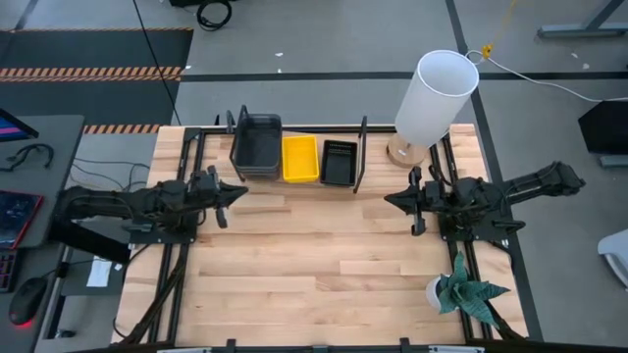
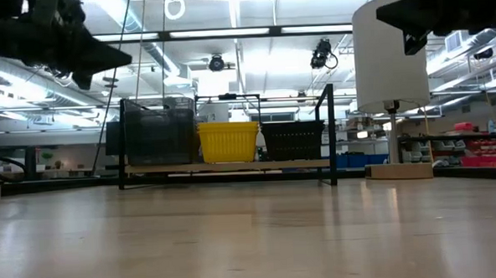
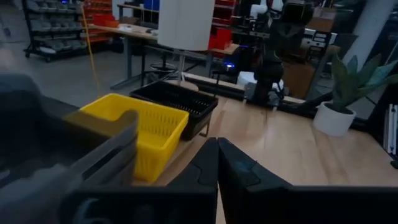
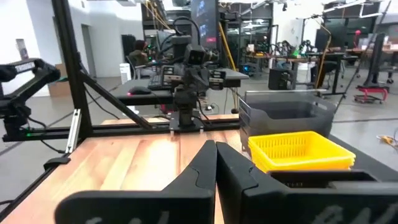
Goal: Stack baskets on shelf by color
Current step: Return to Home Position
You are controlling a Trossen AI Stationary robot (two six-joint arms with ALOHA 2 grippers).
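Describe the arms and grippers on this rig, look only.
Both arms are matte black, built of chunky jointed segments. The left gripper and right gripper each have two flat, wedge-shaped dark fingers that taper to a point. I can't make out any markings or coloured parts on them.
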